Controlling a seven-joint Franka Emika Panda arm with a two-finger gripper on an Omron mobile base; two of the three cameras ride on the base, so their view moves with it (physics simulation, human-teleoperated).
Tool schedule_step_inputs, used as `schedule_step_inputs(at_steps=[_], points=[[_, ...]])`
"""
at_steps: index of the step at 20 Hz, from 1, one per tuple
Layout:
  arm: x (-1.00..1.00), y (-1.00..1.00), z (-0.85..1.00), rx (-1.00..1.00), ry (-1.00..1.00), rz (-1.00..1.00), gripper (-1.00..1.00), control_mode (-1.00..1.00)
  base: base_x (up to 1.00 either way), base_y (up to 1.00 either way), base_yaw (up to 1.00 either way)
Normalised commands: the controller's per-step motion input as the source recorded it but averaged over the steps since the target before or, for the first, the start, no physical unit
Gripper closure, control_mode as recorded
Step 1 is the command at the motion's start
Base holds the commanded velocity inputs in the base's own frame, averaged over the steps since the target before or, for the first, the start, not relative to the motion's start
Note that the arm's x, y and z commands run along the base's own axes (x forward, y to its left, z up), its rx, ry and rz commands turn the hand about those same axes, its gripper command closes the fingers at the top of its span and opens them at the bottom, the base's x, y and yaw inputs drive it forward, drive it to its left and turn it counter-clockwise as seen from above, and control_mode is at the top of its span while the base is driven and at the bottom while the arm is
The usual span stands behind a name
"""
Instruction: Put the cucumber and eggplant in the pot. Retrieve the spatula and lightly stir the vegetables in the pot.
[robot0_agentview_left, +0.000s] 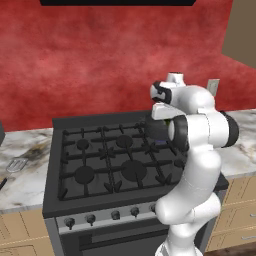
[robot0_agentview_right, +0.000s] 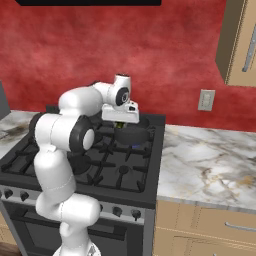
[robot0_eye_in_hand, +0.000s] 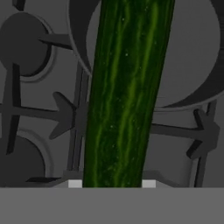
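Your gripper (robot0_agentview_right: 120, 123) holds the cucumber (robot0_eye_in_hand: 127, 92) between its jaws, which stand narrow against the cucumber's sides. In the hand view the dark green cucumber runs from the bottom of the picture straight up past the top, slightly tilted, with bright green streaks along its skin. Behind it you see the pot (robot0_eye_in_hand: 192, 57), its round grey floor and dark wall showing on both sides of the cucumber, so the cucumber hangs over the pot's opening and partly over the rim nearest the camera. You cannot tell from these pictures whether its far end touches the pot's floor.

In the right base view the hand sits just above the pot (robot0_agentview_right: 132, 135), which rests on the rear right burner of the stove (robot0_agentview_right: 80, 165), and a sliver of green (robot0_agentview_right: 120, 125) shows under the hand. In the left base view the pot (robot0_agentview_left: 156, 129) is a dark shape at the back right of the stove (robot0_agentview_left: 100, 160), mostly hidden by the arm's upper links.

The spatula (robot0_agentview_left: 16, 165) lies on the marble bench (robot0_agentview_left: 25, 185) to the left of the stove, its pale blade flat, well apart from the pot. To the right of the stove the bench (robot0_agentview_right: 210, 155) runs on under a wall outlet (robot0_agentview_right: 206, 100).
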Motion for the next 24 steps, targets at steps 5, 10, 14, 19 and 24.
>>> schedule_step_inputs(at_steps=[5, 10, 14, 19, 24], points=[[0.06, -0.25, -0.06, 0.00, 0.00, 0.00, 1.00, -1.00, 0.00, 0.00, 0.00], [0.04, -0.15, -0.41, 0.00, 0.05, 0.00, 1.00, -1.00, 0.00, 0.00, 0.00], [0.33, 0.00, -0.05, 0.00, 0.00, 0.00, 1.00, -1.00, 0.00, 0.00, 0.00], [0.38, 0.00, 0.00, 0.00, 0.00, 0.00, 1.00, -1.00, 0.00, 0.00, 0.00], [0.19, 0.00, -0.02, 0.00, 0.00, 0.00, 1.00, -1.00, 0.00, 0.00, 0.00]])
